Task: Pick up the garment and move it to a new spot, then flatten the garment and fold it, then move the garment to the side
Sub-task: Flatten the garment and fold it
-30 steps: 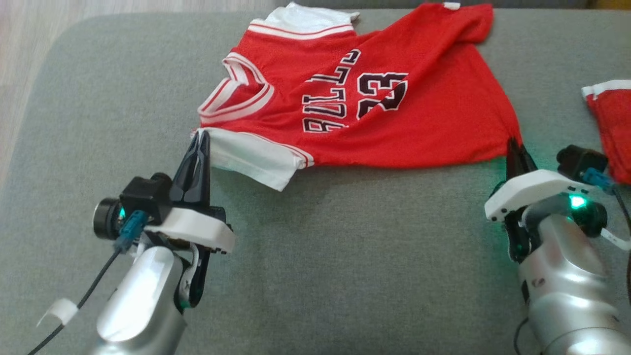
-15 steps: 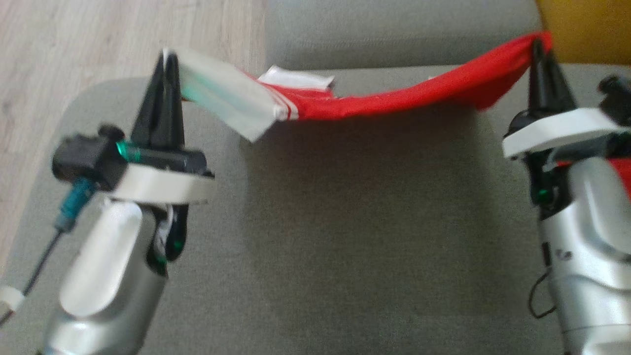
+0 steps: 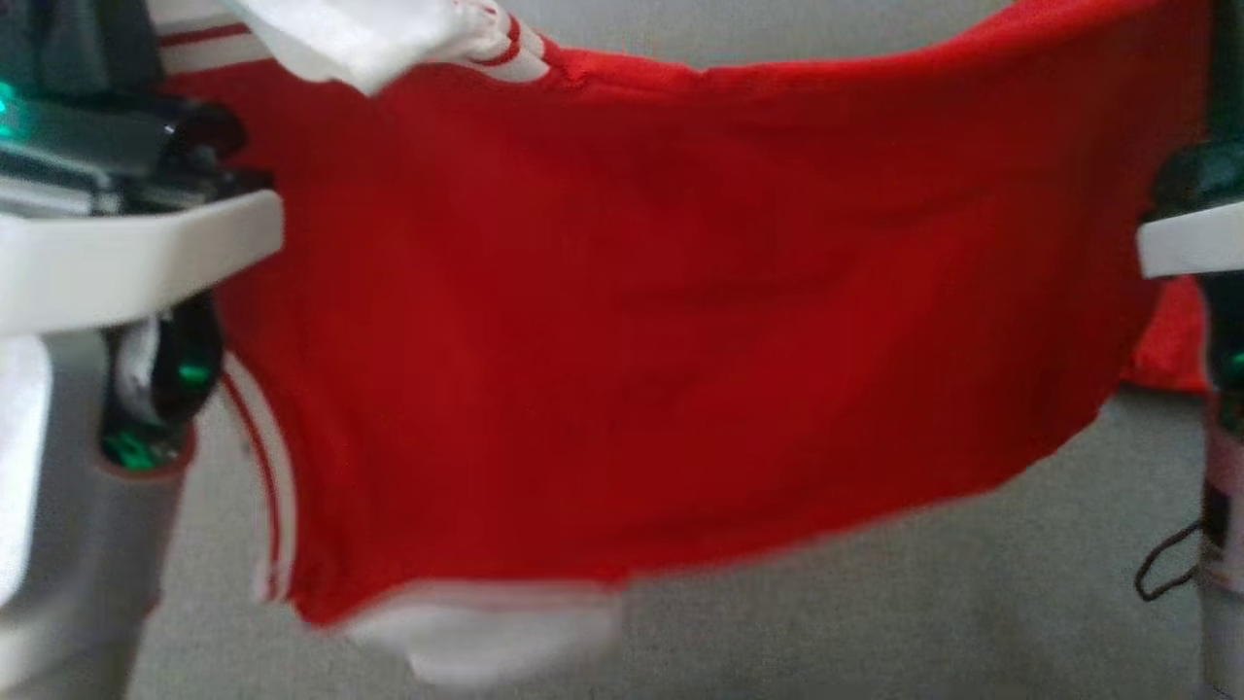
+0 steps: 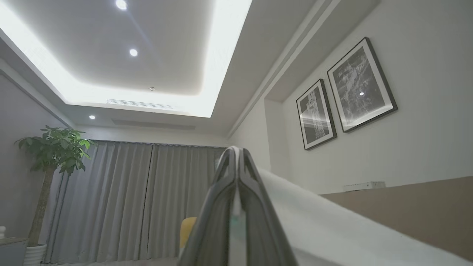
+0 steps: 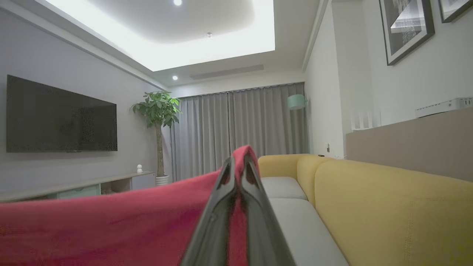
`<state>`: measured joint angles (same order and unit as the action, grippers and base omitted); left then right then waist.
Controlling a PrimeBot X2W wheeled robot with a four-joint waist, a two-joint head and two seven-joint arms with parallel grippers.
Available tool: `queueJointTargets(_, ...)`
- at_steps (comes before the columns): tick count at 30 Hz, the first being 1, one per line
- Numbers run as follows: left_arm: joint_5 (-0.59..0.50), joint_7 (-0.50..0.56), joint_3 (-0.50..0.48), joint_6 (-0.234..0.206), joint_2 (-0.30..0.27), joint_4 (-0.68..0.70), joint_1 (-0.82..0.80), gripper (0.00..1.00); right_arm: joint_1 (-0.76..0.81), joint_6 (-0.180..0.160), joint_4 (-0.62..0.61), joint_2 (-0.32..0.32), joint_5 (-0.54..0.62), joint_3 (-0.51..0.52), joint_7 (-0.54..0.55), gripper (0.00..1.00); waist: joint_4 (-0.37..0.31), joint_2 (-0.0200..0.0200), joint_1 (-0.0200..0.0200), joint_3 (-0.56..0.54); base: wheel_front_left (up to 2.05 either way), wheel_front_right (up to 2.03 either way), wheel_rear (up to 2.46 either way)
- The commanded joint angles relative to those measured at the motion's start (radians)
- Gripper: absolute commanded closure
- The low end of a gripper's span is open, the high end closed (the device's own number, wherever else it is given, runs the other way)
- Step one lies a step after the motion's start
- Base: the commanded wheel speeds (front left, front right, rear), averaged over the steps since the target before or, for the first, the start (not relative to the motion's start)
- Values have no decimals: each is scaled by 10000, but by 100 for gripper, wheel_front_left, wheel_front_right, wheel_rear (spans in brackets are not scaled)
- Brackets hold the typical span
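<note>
No readable text, number, label or sign; garment face toward head camera plain red, blurred.

Silver forearm, white wrist plate, green LED (blurred); dark tapered fingers; black cable loop.

Here's the red fabric jersey, hanging spread between both arms: the left gripper pinches its left top corner, the right gripper its right top corner, with the grey fabric cushion below. The right wrist view has a yellow upholstered sofa right of that gripper.
</note>
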<state>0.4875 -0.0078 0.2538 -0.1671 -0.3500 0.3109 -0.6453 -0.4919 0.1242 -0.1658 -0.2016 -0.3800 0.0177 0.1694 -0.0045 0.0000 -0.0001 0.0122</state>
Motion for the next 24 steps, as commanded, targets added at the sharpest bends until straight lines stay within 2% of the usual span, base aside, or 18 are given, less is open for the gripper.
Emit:
queueJointTargets(1, -63, 264, -509, 35, -555, 203, -686, 100, -239, 65, -609, 19, -3, 4, 305, 100, -42, 0, 1, 408, 0, 0, 0)
queueJointTargets(5, 127, 664, -492, 380, -810, -434, -1419, 100, -821, 65, -924, 4, 38, 155, 805, 100, -85, 0, 1, 1335, 0, 0, 0)
queueJointTargets(9, 178, 647, -540, 833, -946, -2028, -2998, 100, -2460, 65, 17, -310, -41, -153, 801, 100, -147, 0, 1, 2624, 0, 0, 0)
queueJointTargets(12, 194, 439, -531, 1284, -938, -3768, -4625, 100, -4298, 65, 1415, -753, 120, -891, 426, 100, -212, 0, 1, 3556, 0, 0, 0)
queueJointTargets(15, -45, 32, -442, 1615, -896, -5606, -6351, 100, -6205, 65, 3261, -800, 103, -1496, -343, 100, -299, 0, 1, 4174, 0, 0, 0)
queueJointTargets(18, -23, -542, -581, 1607, -512, -7198, -8001, 100, -7907, 65, 5140, -864, 640, -2026, -1404, 100, -251, 0, 1, 4580, 0, 0, 0)
queueJointTargets(21, -345, -1301, -407, 1686, -277, -8456, -9225, 100, -9187, 65, 6799, -669, 956, -2103, -2468, 100, -182, 0, 1, 4760, 0, 0, 0)
queueJointTargets(22, -345, -1301, -407, 1686, -277, -8456, -9225, 100, -9187, 65, 6799, -669, 956, -2103, -2468, 100, -182, 0, 1, 4760, 0, 0, 0)
queueJointTargets(24, -531, -1744, -245, 1790, -154, -9172, -9689, 100, -9698, 65, 7745, -534, 1075, -2143, -3015, 100, -126, 0, 1, 4820, 0, 0, 0)
